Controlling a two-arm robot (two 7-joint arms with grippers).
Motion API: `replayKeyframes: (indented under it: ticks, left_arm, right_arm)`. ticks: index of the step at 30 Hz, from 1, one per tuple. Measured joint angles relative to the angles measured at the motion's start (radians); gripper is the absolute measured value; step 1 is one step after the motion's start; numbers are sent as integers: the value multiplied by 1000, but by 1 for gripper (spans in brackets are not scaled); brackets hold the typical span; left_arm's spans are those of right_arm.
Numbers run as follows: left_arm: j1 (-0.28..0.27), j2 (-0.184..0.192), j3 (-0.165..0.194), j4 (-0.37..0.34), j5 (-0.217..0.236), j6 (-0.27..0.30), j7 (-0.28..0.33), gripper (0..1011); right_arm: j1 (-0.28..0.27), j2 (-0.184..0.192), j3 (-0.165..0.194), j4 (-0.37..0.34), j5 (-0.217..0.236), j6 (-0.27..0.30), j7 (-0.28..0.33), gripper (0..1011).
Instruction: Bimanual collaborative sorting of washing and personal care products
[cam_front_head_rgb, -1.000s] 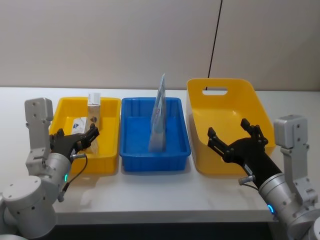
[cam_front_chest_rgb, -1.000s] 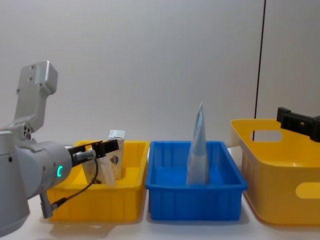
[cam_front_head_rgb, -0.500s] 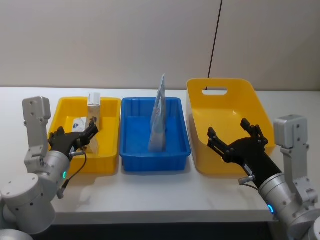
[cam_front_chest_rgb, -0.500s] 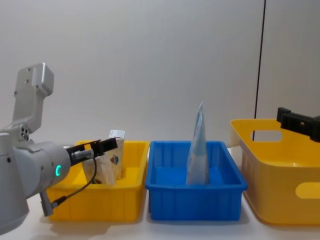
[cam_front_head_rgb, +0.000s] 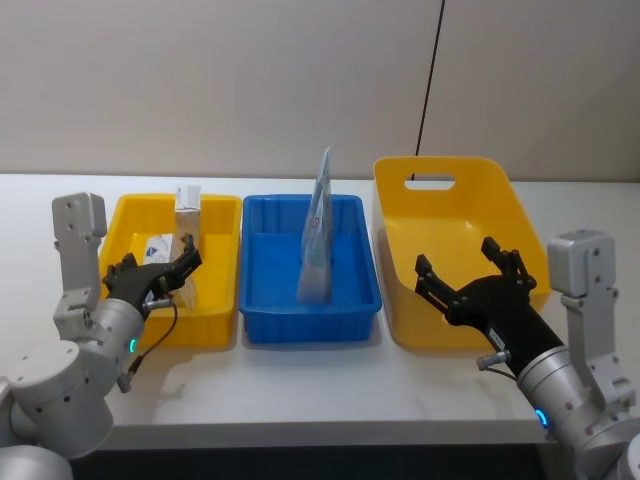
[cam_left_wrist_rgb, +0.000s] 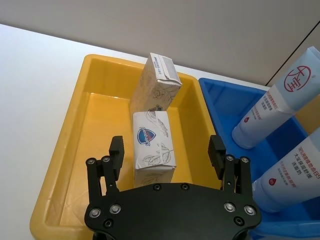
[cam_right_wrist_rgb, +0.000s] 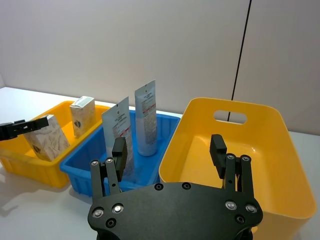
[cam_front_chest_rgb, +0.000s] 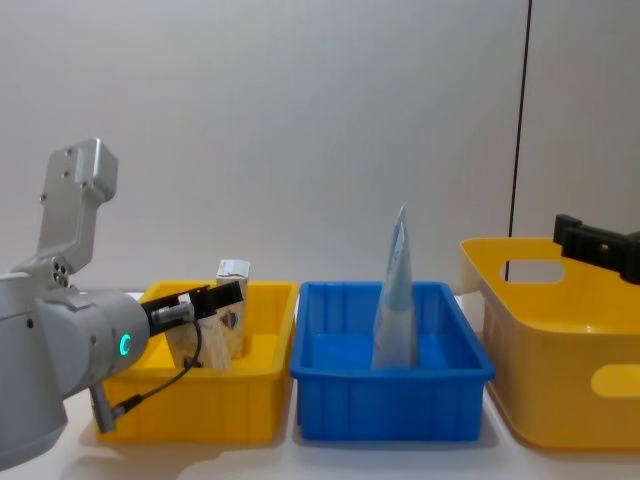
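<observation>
Left wrist view: our left gripper (cam_left_wrist_rgb: 166, 145), spread wide, hovers with the leaf-print carton (cam_left_wrist_rgb: 154, 150) just ahead, lying in the yellow bin (cam_left_wrist_rgb: 100, 125). Cartons are grouped together, we reckon. Our right gripper (cam_front_head_rgb: 470, 278) hangs spread near the large tub (cam_front_head_rgb: 450, 215).

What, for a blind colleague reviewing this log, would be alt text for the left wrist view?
The left gripper hangs with jaws open over a cream carton with a blue emblem in the yellow bin; a taller leaf-print carton stands behind it. Two pale blue tubes lean in the blue bin.
</observation>
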Motion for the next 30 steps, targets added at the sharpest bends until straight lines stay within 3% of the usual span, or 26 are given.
replayKeyframes:
  ticks: [30]
  left_arm:
    - [-77,8,-8,158,25,-56,-75,1001]
  right_arm:
    - [0,0,0,0,0,0,0,1002]
